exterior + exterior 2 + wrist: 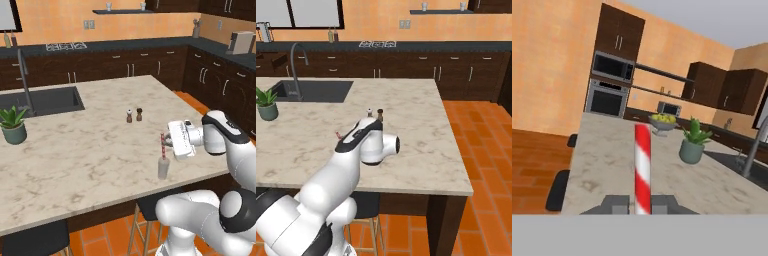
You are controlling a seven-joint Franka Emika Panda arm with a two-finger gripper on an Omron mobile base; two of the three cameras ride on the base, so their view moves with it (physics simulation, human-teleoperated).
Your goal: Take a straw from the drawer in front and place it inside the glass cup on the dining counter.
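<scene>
From the left base view, the straw (162, 145) was held upright just above the glass cup (163, 167), near the counter (90, 150) edge. A small tilt could have made it miss or knock the cup.

In the hand view, the gripper (642, 204) was clamped on the straw (642, 165), which stuck out between the fingers (619, 204).

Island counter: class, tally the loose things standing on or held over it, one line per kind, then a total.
Shakers: 2
Potted plants: 1
Glass cups: 1
Straws: 1, held upright in the tool above the cup
Fruit bowls: 1
Total: 6
</scene>
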